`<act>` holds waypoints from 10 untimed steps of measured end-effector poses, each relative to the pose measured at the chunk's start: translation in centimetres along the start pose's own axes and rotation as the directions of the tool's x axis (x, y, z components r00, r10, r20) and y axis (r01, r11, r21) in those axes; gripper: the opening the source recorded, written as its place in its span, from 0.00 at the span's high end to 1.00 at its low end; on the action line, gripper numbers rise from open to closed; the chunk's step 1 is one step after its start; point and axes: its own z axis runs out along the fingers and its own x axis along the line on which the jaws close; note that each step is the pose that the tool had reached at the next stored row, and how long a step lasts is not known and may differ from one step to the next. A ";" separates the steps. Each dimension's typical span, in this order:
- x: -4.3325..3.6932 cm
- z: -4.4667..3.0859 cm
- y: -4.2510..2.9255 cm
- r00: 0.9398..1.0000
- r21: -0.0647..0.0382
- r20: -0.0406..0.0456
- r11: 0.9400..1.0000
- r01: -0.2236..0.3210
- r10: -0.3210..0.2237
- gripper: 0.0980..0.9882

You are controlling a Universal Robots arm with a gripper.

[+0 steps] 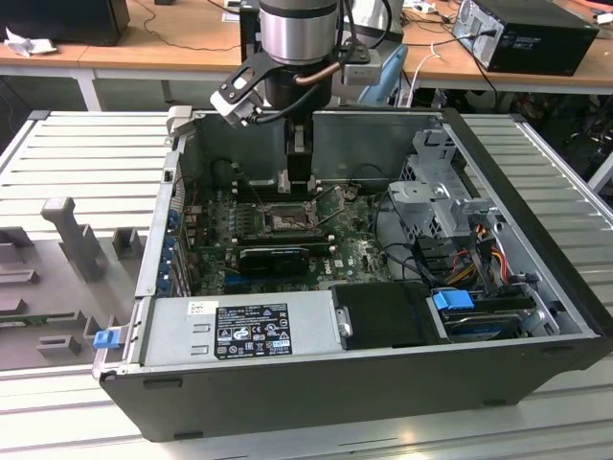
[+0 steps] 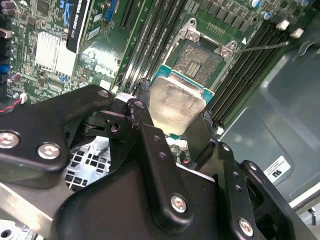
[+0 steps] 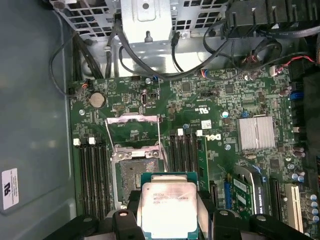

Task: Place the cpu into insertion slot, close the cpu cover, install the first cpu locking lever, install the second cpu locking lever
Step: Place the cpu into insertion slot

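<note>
My gripper (image 3: 168,212) is shut on the cpu (image 3: 167,205), a flat square chip with a dull silver face on a green edge, pinched by two opposite sides between the black fingers (image 3: 210,212). In the second wrist view the cpu (image 2: 175,105) hangs close over the near edge of the insertion slot (image 2: 199,56). The slot (image 3: 131,172) lies bare with its dark centre showing. Its cpu cover (image 3: 131,119) is swung open and lies back on the board, with the thin wire levers (image 3: 107,140) raised. In the exterior view my gripper (image 1: 298,182) reaches down inside the case just above the slot (image 1: 285,221).
Long black memory slots (image 3: 92,175) flank the socket on both sides. A silver finned heatsink (image 3: 256,132) and a black card (image 1: 276,257) sit on the green board (image 3: 200,100). Cables and a drive cage (image 3: 150,20) border the board, and the case wall (image 3: 30,125) is close.
</note>
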 end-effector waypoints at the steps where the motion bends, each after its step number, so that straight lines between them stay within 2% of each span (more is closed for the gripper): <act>1: 0.00 0.06 0.00 1.000 0.000 0.000 1.000 0.000 0.000 0.52; 4: 0.08 0.62 0.03 1.000 0.000 0.000 1.000 0.012 -0.012 0.52; 7: 0.12 1.20 0.00 0.998 0.001 -0.003 0.998 0.061 -0.061 0.52; 8: 0.11 1.52 -0.01 0.996 0.002 -0.005 0.996 0.094 -0.094 0.52; 10: 0.11 1.85 -0.03 0.995 0.002 -0.005 0.995 0.102 -0.102 0.52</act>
